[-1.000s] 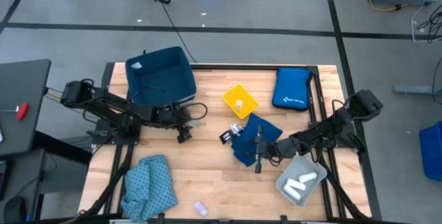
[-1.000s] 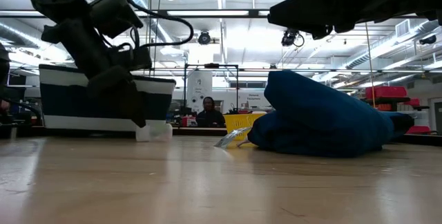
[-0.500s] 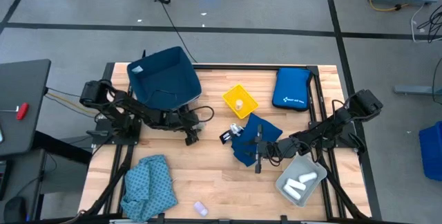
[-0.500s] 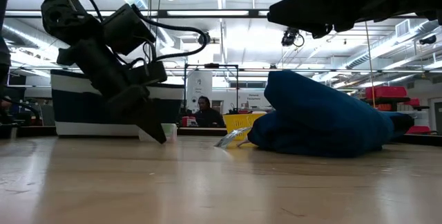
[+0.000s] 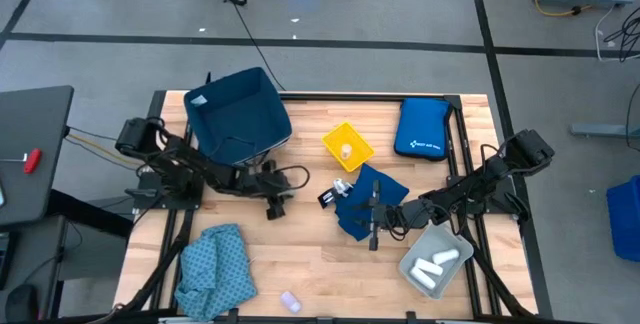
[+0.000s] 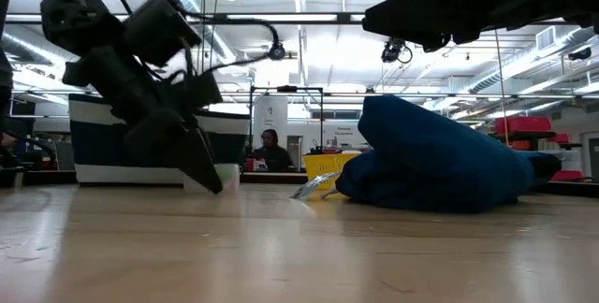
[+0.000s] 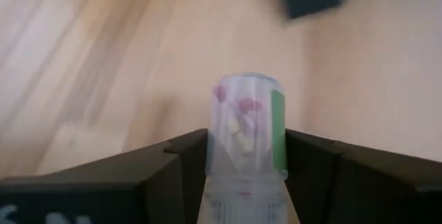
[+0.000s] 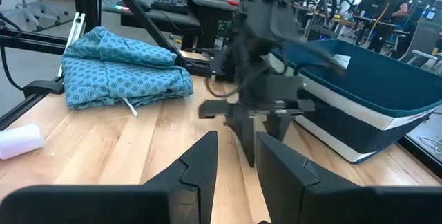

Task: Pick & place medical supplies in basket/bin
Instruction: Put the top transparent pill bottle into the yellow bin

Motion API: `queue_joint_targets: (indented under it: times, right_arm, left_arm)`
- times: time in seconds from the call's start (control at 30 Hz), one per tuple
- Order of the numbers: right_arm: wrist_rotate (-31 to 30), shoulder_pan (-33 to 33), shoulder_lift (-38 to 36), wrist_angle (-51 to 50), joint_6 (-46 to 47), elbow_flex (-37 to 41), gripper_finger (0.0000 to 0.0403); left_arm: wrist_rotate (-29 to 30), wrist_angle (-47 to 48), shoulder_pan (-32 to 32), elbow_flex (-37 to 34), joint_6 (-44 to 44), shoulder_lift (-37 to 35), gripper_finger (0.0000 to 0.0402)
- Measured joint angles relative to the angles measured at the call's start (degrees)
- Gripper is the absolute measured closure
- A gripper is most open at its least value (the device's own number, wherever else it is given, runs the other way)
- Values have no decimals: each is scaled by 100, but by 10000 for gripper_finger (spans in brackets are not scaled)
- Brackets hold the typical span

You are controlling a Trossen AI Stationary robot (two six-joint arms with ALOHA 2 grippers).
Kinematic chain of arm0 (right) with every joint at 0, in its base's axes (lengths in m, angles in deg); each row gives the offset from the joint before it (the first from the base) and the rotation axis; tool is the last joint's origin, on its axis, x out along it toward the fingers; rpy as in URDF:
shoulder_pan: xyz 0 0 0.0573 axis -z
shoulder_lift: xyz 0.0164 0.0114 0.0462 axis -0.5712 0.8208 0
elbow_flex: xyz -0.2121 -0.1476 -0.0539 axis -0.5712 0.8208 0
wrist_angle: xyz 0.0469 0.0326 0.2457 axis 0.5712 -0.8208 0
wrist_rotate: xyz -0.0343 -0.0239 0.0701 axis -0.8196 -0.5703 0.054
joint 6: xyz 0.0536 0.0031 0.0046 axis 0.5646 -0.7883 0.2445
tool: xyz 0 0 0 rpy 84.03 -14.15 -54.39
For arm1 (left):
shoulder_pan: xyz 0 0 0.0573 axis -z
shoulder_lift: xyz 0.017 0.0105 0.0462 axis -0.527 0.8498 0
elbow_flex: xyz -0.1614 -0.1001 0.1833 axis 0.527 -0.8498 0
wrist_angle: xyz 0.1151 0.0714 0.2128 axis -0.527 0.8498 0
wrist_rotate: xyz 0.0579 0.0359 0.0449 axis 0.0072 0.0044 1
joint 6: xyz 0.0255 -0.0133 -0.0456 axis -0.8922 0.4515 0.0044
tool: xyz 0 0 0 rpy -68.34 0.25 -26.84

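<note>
So, high view: left tool is low on the wooden counter, just in front of the dark blue fabric bin. Right tool hangs at the crumpled navy blue cloth, beside the grey tray holding white rolls.

Low view: left tool's tips sit on the counter against a small clear plastic vial. The navy cloth is heaped well apart from it.

Left wrist view: the vial lies between the two fingers; both pads look to be touching its sides, so a narrow grip on the vial. Probably very light, rigid and slick, so likely to roll or squirt out. Best hold is mid-body, across the diameter, with modest squeeze.

Right wrist view: right tool's fingers stand at a narrow gap with nothing between them.
</note>
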Motion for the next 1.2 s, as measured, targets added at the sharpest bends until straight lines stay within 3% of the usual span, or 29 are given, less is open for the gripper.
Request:
queue_joint_targets:
  times: [0.27, 0.47, 0.67, 0.77, 1.03, 1.2]
  right_arm:
    - [0, 0, 0, -1, 0, 0, 297]
    - [55, 0, 0, 113, -6, 0, 297]
    - [813, -2, 0, 1015, -555, 0, 298]
    - [917, -20, -107, 1118, -841, 29, 298]
    - [920, -61, -1598, 1548, -485, 1436, 298]
    - [920, -94, -2750, 2021, -237, 2472, 298]
  left_arm:
    - [385, -2218, 537, 11, -680, -11, 247]
    - [416, -3824, 456, 11, -1238, 4, 247]
    - [-293, -5256, -65, 15, -1324, 433, 247]
    - [-642, -5863, -354, 28, -1124, 856, 247]
    - [-1102, -6255, -718, 525, -1065, 1648, 247]
    - [-1339, -5829, -892, 954, -1105, 1725, 247]
